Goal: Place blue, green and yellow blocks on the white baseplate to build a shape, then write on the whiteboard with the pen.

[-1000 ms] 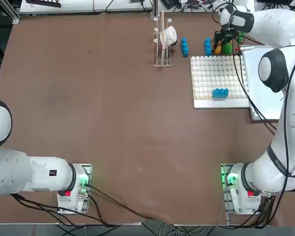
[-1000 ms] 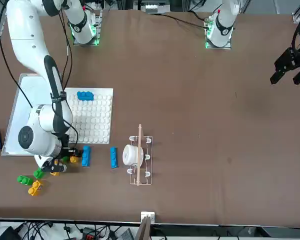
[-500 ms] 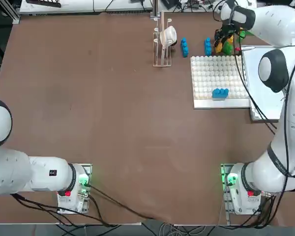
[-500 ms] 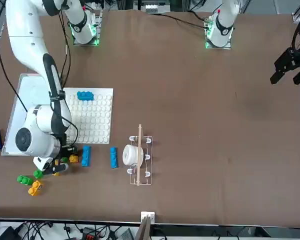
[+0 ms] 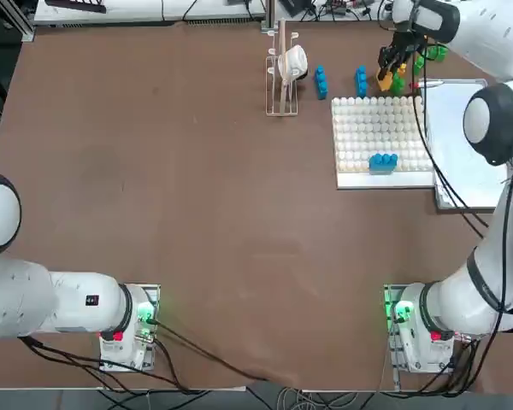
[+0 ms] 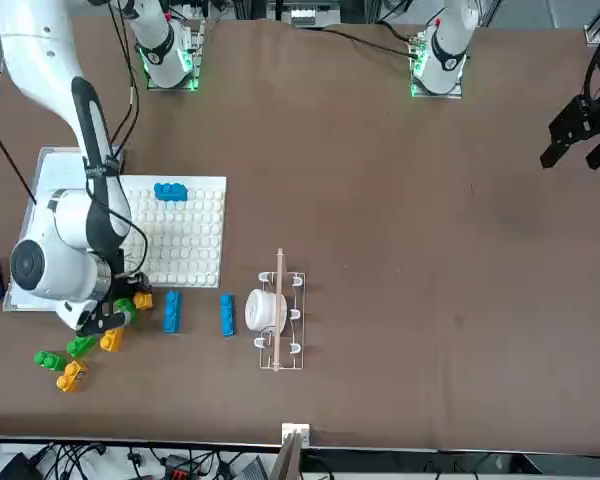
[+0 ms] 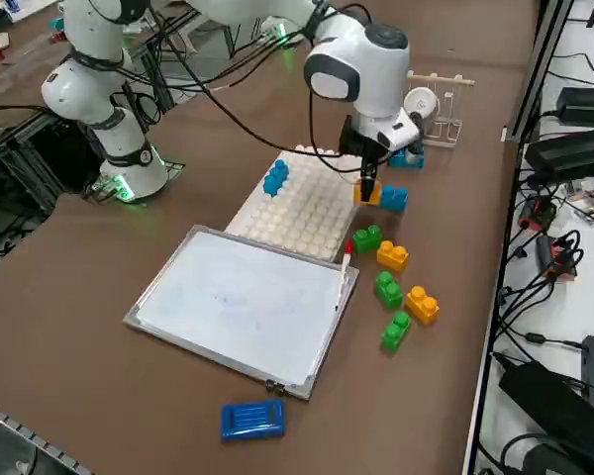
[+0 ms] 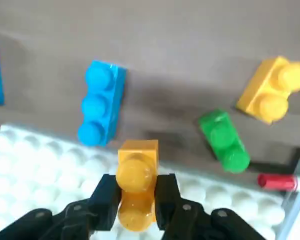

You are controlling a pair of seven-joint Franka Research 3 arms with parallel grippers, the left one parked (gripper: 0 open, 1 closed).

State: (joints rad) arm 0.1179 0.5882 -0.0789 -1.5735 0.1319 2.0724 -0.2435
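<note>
Right jaws (image 8: 137,192) grip yellow block (image 8: 138,172) (sides partly hidden).

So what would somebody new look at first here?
Probably the big white right arm, whose fingers pinch a yellow block above the studded white baseplate. Next, maybe the bright blue slab beside the whiteboard, or the red-ended pen lying at the whiteboard's edge.

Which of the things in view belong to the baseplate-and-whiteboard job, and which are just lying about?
For the job:
- blue, green and yellow studded plastic blocks
- white studded baseplate
- silver-framed whiteboard
- red-ended white pen

Just lying about:
- smooth blue plastic slab
- wire rack
</note>
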